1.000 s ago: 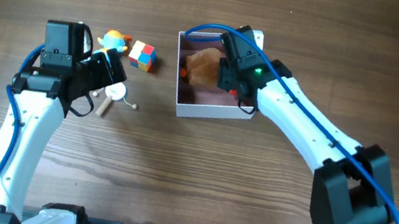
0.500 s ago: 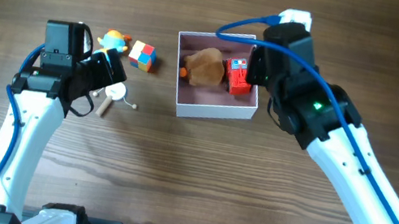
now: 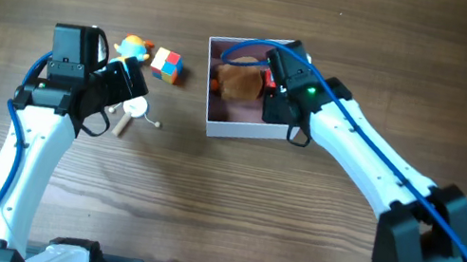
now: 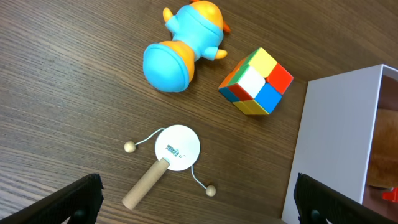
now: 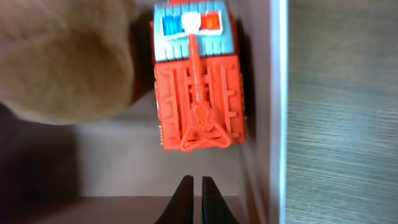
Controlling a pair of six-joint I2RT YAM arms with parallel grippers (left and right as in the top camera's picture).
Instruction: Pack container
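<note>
The container (image 3: 248, 132) is a square white-walled box with a pink inside, right of the table's middle. In it lie a brown plush (image 3: 238, 82) and a red toy fire truck (image 5: 199, 87), the truck against the right wall (image 5: 277, 93). My right gripper (image 5: 193, 184) hangs inside the container just short of the truck's tail, shut with nothing between its fingers. In the overhead view the right gripper (image 3: 274, 100) covers most of the truck. My left gripper (image 4: 199, 202) stands wide open above the table, over a small rattle drum (image 4: 176, 149).
Left of the container (image 4: 336, 137) lie a blue and orange duck toy (image 4: 183, 43), a coloured puzzle cube (image 4: 256, 81) and the drum with its wooden handle. In the overhead view they show as the duck (image 3: 136, 46), the cube (image 3: 166, 64) and the drum (image 3: 133, 111).
The right jaws have closed. The right arm swung out to the right of the container, then came back over it. The left arm has not moved.
</note>
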